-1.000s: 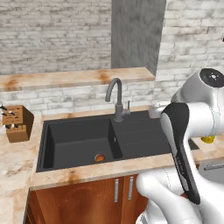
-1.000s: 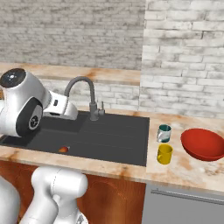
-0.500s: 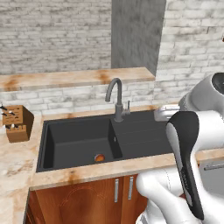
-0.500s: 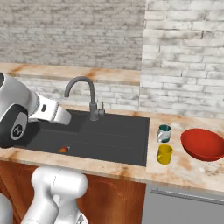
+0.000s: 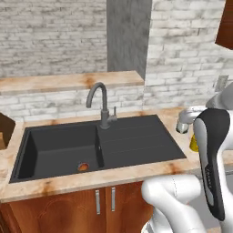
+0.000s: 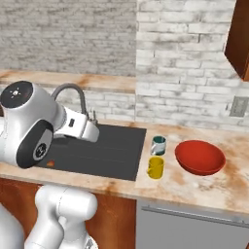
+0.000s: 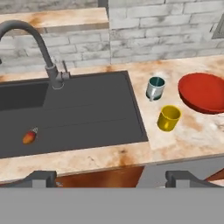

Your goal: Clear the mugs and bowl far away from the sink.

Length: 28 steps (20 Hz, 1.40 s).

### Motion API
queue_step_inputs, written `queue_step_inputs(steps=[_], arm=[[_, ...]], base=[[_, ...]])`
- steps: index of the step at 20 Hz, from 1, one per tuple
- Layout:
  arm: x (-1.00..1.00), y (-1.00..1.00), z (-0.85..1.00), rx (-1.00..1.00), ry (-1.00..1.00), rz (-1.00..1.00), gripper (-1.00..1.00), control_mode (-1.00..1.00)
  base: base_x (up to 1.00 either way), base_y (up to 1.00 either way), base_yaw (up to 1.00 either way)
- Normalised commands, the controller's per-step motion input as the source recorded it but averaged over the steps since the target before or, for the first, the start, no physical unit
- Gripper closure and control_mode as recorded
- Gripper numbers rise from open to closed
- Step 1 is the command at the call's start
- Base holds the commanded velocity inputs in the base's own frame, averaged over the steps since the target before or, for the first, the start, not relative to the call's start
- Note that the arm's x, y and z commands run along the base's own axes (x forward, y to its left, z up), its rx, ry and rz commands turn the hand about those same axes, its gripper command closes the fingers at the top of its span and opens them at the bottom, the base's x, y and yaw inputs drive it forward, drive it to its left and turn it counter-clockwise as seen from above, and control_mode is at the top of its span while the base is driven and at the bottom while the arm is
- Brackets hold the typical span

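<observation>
The black sink (image 7: pixel 78 111) with its grey gooseneck tap (image 7: pixel 41 41) fills the left of the hand view. To its right on the marble counter stand two mugs, a teal-lined one (image 7: pixel 155 87) and a yellow one (image 7: pixel 169 118) nearer the front edge. The red bowl (image 7: pixel 203 92) lies right of them. My gripper (image 7: pixel 111 178) is open, hovering in front of the counter edge with nothing between its fingertips, well short of the mugs. From the right base camera, the teal mug (image 6: pixel 158 145), the yellow mug (image 6: pixel 155 167) and the bowl (image 6: pixel 200 156) stand right of the sink (image 6: pixel 104 153).
A small orange thing (image 7: pixel 28 138) lies in the sink basin. A raised stone ledge (image 5: pixel 68 82) runs behind the tap. A wall outlet (image 6: pixel 238 106) sits above the counter's right stretch, under a brown upper cabinet (image 6: pixel 240 39). Bare counter (image 6: pixel 228 187) extends right of the bowl.
Both base views have shifted, so the base has driven to the right; the sink and mugs now sit further left in the pictures. The arm's hand has swung lower. The gripper stays open.
</observation>
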Motion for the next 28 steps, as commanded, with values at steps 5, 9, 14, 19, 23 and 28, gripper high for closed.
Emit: queue_step_inputs(steps=[5,9,14,19,23,28], arm=[[0.0,0.0,0.0,0.0,0.0,0.0,-1.0,1.0],[0.0,0.0,0.0,0.0,0.0,0.0,-1.0,1.0],[0.0,0.0,0.0,0.0,0.0,0.0,-1.0,1.0],[0.0,0.0,0.0,0.0,0.0,0.0,-1.0,1.0],[0.0,0.0,0.0,0.0,0.0,0.0,-1.0,1.0],[0.0,0.0,0.0,0.0,0.0,0.0,-1.0,1.0]], base=[[-0.02,-0.49,-0.25],[0.0,-0.04,-0.39],[0.06,0.56,-0.17],[0.01,0.32,-0.2],[0.14,-0.03,-0.21],[0.26,0.0,-0.35]])
